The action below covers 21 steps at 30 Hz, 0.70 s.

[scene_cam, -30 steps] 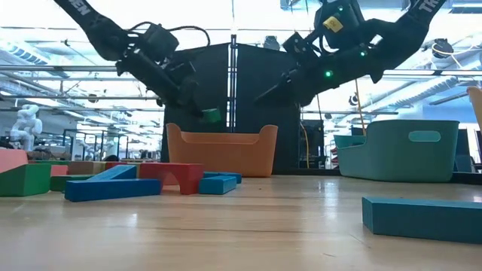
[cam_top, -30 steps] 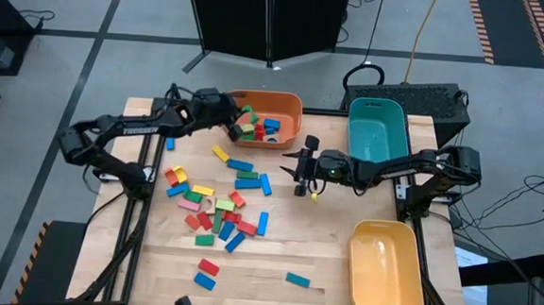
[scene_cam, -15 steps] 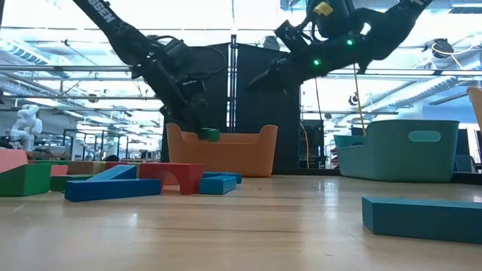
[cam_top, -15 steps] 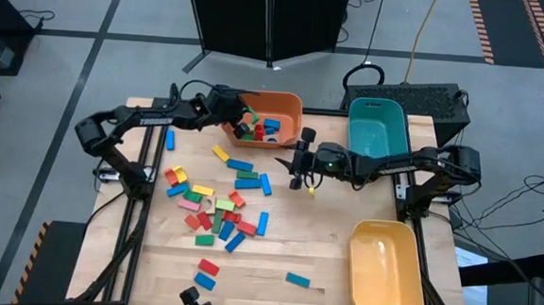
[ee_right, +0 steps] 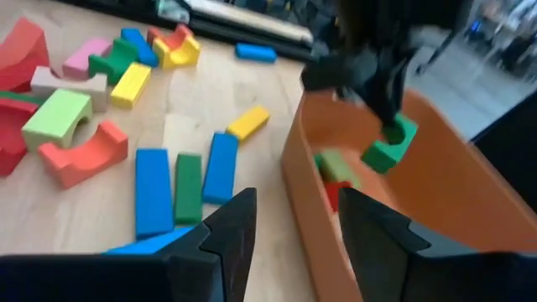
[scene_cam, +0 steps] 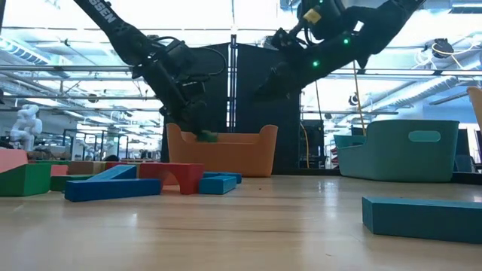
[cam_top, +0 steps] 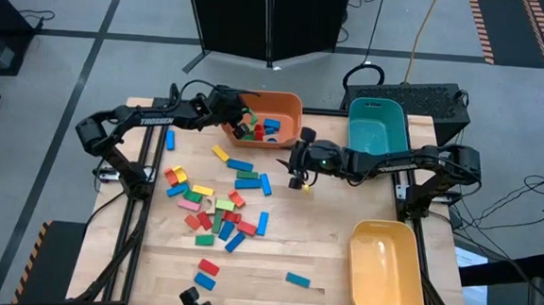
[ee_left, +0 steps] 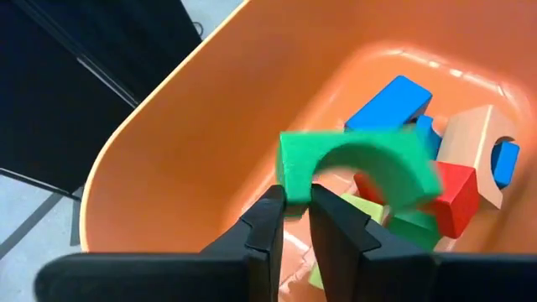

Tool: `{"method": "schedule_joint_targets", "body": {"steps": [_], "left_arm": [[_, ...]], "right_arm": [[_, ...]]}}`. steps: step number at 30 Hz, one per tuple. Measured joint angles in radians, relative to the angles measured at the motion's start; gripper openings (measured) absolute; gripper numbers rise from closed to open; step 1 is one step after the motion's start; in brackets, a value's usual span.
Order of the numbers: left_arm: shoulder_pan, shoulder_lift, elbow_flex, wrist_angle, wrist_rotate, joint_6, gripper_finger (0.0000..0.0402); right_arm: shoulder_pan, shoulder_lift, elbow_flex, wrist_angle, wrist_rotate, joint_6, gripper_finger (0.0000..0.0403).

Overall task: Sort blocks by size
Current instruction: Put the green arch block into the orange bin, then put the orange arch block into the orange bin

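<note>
My left gripper (cam_top: 239, 115) reaches over the orange bin (cam_top: 284, 104) at the table's far side. It is shut on a green arched block (ee_left: 361, 164), which also shows in the right wrist view (ee_right: 390, 143). Several blocks (cam_top: 259, 128) lie in the bin. Many loose blocks (cam_top: 217, 206) in red, blue, green, yellow and pink lie flat on the table's left half. My right gripper (cam_top: 297, 168) hovers open and empty over the table just right of the orange bin, pointing at it. My left gripper pinches one leg end of the green arched block (ee_left: 294, 180) between its two fingertips (ee_left: 268, 218). The fingers slant down into the orange bin from the table's left. The block sticks out beyond the fingertips, clear of the blocks lying in the bin.
A teal bin (cam_top: 377, 131) stands at the far right and a yellow bin (cam_top: 386, 268) at the near right. Single blocks lie near the front edge (cam_top: 297, 280) and by the left edge (cam_top: 169, 142). Bare wood lies between the block pile and the yellow bin.
My left gripper has lowered the green arched block further into the orange bin. My right gripper has barely moved, staying open.
</note>
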Motion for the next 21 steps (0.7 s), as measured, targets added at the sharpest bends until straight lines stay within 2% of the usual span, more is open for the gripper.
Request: {"method": "schedule_joint_targets", "body": {"steps": [10, 15, 21], "left_arm": [[-0.002, -0.038, 0.000, -0.041, 0.003, 0.040, 0.0159], [-0.045, -0.158, -0.001, -0.184, 0.074, 0.053, 0.0165], [-0.180, -0.320, -0.001, -0.322, 0.105, 0.034, 0.0166]], "right_arm": [[0.019, 0.000, 0.000, -0.056, 0.003, 0.121, 0.0158], [0.039, 0.000, 0.000, -0.056, 0.003, 0.136, 0.0158], [0.043, 0.000, -0.002, -0.056, 0.030, 0.140, 0.0158]]}}
